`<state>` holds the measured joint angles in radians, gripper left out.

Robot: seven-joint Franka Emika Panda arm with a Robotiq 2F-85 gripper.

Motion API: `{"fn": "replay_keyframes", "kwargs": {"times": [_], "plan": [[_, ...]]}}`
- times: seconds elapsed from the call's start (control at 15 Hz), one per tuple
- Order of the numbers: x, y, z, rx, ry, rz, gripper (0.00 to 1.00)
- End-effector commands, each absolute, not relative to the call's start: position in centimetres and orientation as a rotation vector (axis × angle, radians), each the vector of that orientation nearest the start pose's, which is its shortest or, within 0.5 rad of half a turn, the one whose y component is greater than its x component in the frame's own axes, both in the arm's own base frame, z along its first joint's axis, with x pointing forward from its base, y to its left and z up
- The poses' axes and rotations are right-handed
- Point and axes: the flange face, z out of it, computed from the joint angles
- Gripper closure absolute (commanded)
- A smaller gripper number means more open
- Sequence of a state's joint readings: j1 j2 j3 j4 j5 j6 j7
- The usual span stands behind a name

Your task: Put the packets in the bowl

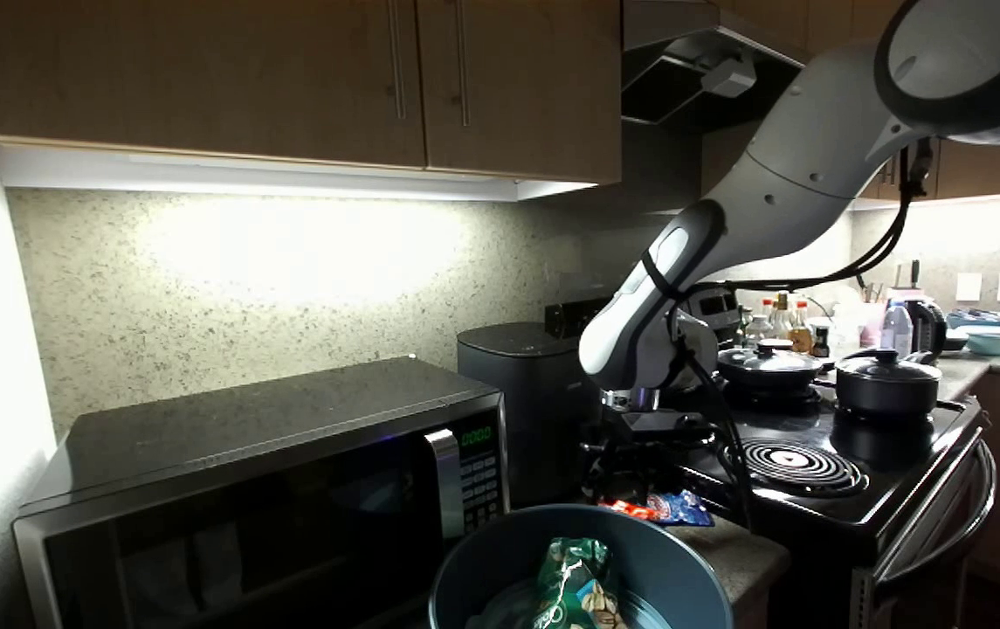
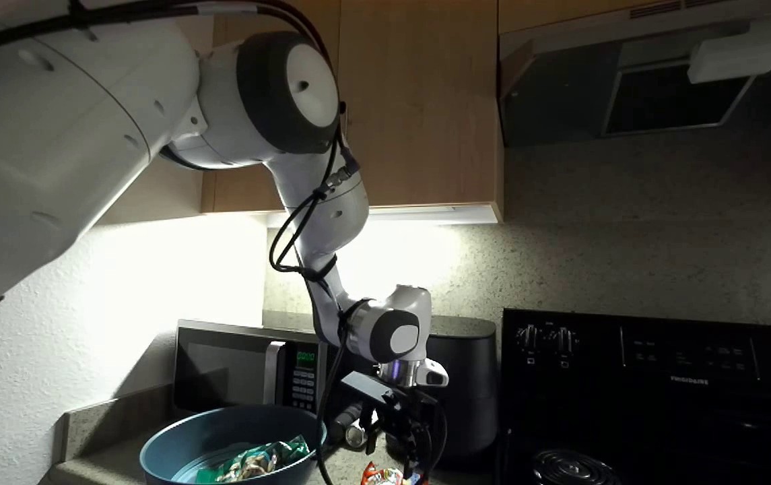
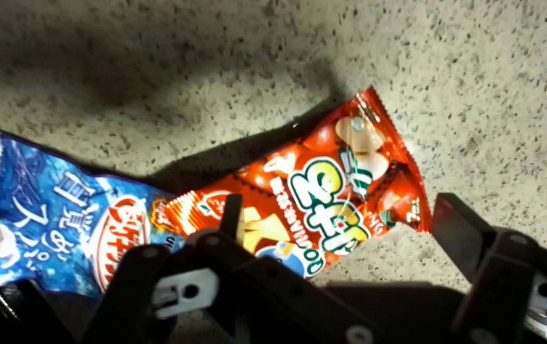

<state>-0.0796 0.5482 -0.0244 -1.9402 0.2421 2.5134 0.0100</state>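
The large blue-grey bowl [image 1: 670, 559] stands on the counter, with a green packet [image 1: 574, 590] lying inside it. Both also show in an exterior view, the bowl [image 2: 217, 428] with the green packet [image 2: 257, 463] in it. On the speckled counter beside the bowl lie an orange-red packet [image 3: 283, 191] and a blue packet [image 3: 58, 220], meeting end to end in the wrist view. My gripper [image 3: 339, 203] is open above the orange-red packet. One finger overlaps its left half in that view; the other stands by its right end. Nothing is gripped.
The microwave [image 1: 246, 507] stands behind the bowl, with a dark tall appliance [image 1: 513, 402] next to it. A black stove [image 1: 792, 467] adjoins the counter, bearing a dark lidded pot [image 1: 888, 389] and a pan [image 1: 766, 371]. Cabinets [image 1: 290, 79] hang above.
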Motion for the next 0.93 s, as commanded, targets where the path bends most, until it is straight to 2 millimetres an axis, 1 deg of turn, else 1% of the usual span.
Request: {"fn": "replay_keyframes", "kwargs": {"times": [0.0,0.27,0.33,0.4,0.47,0.53,0.73,0.87], "plan": [[63.7,-6.6,18.9,-2.980,0.507,0.054,0.00],[63.6,-6.8,16.3,-2.947,0.554,0.286,0.00],[63.6,-6.9,15.8,-2.944,0.552,0.327,0.03],[63.7,-6.9,15.4,-2.942,0.543,0.361,0.27],[63.7,-7.0,15.1,-2.938,0.538,0.388,0.27],[63.8,-7.0,14.8,-2.935,0.534,0.410,0.30],[64.4,-7.0,14.7,-2.930,0.529,0.438,0.52],[64.6,-6.9,15.0,-2.931,0.525,0.442,0.63]]}}
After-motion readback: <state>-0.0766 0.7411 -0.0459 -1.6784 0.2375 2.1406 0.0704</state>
